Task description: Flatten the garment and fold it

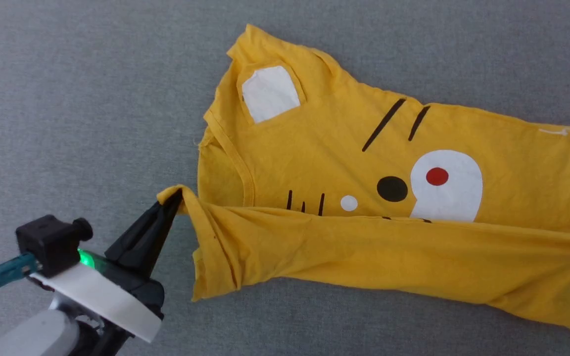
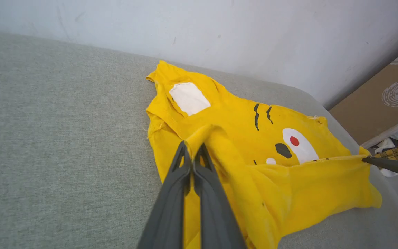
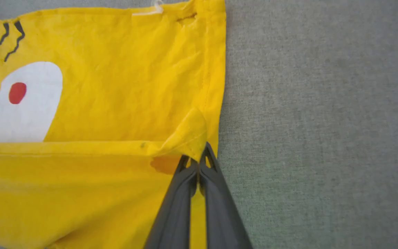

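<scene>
Reaching up from the lower left of the head view, left gripper [image 1: 172, 198] slants up-right, low over the grey cushion [image 1: 67, 99], with its jaws clamped on a bunched bit of shirt [image 1: 344, 143] edge at the collar end. Shirt lies on the cushion, face print up, with its near long side folded over the lower print. Right gripper [image 3: 199, 154] points at the hem end, jaws pinched on the flap's corner. The flap runs between both grippers.
</scene>
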Available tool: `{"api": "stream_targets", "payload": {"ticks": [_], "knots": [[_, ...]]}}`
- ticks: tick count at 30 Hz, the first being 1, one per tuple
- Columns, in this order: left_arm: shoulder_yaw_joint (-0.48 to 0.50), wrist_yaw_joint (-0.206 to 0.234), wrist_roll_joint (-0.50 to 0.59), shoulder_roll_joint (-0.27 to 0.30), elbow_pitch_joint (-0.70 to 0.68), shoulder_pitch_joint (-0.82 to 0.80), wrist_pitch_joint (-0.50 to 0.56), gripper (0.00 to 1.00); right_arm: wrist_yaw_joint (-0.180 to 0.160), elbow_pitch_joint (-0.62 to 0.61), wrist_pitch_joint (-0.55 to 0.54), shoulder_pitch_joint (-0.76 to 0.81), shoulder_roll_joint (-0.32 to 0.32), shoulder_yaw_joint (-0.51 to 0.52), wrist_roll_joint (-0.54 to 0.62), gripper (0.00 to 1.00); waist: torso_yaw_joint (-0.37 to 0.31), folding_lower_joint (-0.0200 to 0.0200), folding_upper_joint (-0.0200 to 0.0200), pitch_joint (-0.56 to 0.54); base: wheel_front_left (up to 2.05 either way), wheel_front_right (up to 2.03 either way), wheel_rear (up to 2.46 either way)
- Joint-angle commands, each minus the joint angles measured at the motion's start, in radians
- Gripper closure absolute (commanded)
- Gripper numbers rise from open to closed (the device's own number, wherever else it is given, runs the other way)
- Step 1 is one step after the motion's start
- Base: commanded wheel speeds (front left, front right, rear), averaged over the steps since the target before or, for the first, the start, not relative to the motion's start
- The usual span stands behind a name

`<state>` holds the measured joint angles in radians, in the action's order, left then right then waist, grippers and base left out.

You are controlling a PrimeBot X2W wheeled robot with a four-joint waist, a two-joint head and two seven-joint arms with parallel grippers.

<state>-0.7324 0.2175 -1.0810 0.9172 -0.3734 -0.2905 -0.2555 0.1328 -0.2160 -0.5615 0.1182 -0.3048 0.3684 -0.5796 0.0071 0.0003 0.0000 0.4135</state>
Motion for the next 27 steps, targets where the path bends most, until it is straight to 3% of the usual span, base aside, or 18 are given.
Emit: {"api": "stream_targets", "payload": {"ticks": [1,10,12,13,14,15,16,18,21,24,25,27], "knots": [[-0.011,-0.015,0.014,-0.019,0.033,-0.024,0.003,1.0,-0.002,0.02,0.006,-0.028,-0.008,-0.018,0.008,1.0,-0.019,-0.0003,0.0,0.049,0.0,0.0,0.0],[-0.054,-0.058,0.023,-0.153,0.259,-0.114,0.025,1.0,-0.002,0.122,0.027,-0.104,-0.042,-0.091,0.011,1.0,-0.014,-0.0003,0.0,0.085,0.0,0.0,0.0],[-0.059,-0.066,0.012,-0.174,0.293,-0.121,0.032,0.9,-0.002,0.138,0.027,-0.11,-0.045,-0.101,0.004,0.99,-0.011,-0.0003,0.0,0.086,0.0,0.0,0.0],[-0.06,-0.07,0.004,-0.183,0.307,-0.123,0.034,0.86,-0.002,0.145,0.027,-0.112,-0.046,-0.106,-0.001,0.9,-0.01,-0.0003,0.0,0.086,0.0,0.0,0.0],[-0.06,-0.075,-0.004,-0.191,0.318,-0.125,0.037,0.8,-0.002,0.151,0.026,-0.114,-0.047,-0.11,-0.006,0.66,-0.009,-0.0003,0.0,0.085,0.0,0.0,0.0],[-0.06,-0.075,-0.004,-0.191,0.318,-0.125,0.037,0.8,-0.002,0.151,0.026,-0.114,-0.047,-0.11,-0.006,0.66,-0.009,-0.0003,0.0,0.085,0.0,0.0,0.0],[-0.062,-0.079,-0.008,-0.197,0.328,-0.127,0.04,0.73,-0.002,0.156,0.025,-0.114,-0.048,-0.113,-0.009,0.04,-0.008,-0.0003,0.0,0.083,0.0,0.0,0.0],[-0.065,-0.086,-0.018,-0.209,0.341,-0.127,0.043,0.59,-0.002,0.161,0.026,-0.116,-0.047,-0.12,-0.021,0.0,-0.007,-0.0003,0.0,0.075,0.0,0.0,0.0],[-0.065,-0.09,-0.035,-0.218,0.344,-0.119,0.045,0.51,-0.002,0.158,0.027,-0.109,-0.045,-0.12,-0.035,0.0,-0.008,-0.0003,0.0,0.056,0.0,0.0,0.0],[-0.067,-0.087,-0.043,-0.214,0.328,-0.1,0.045,0.07,-0.002,0.132,0.021,-0.088,-0.041,-0.107,-0.048,0.0,-0.008,-0.0003,0.0,0.03,0.0,0.0,0.0],[-0.065,-0.085,-0.045,-0.21,0.32,-0.091,0.042,0.0,-0.002,0.117,0.021,-0.079,-0.038,-0.1,-0.052,0.0,-0.007,-0.0003,0.0,0.02,0.0,0.0,0.0],[-0.058,-0.075,-0.047,-0.202,0.302,-0.07,0.034,0.0,-0.002,0.083,0.017,-0.057,-0.029,-0.085,-0.06,0.0,-0.007,-0.0003,0.0,0.0,0.0,0.0,0.0]]}}
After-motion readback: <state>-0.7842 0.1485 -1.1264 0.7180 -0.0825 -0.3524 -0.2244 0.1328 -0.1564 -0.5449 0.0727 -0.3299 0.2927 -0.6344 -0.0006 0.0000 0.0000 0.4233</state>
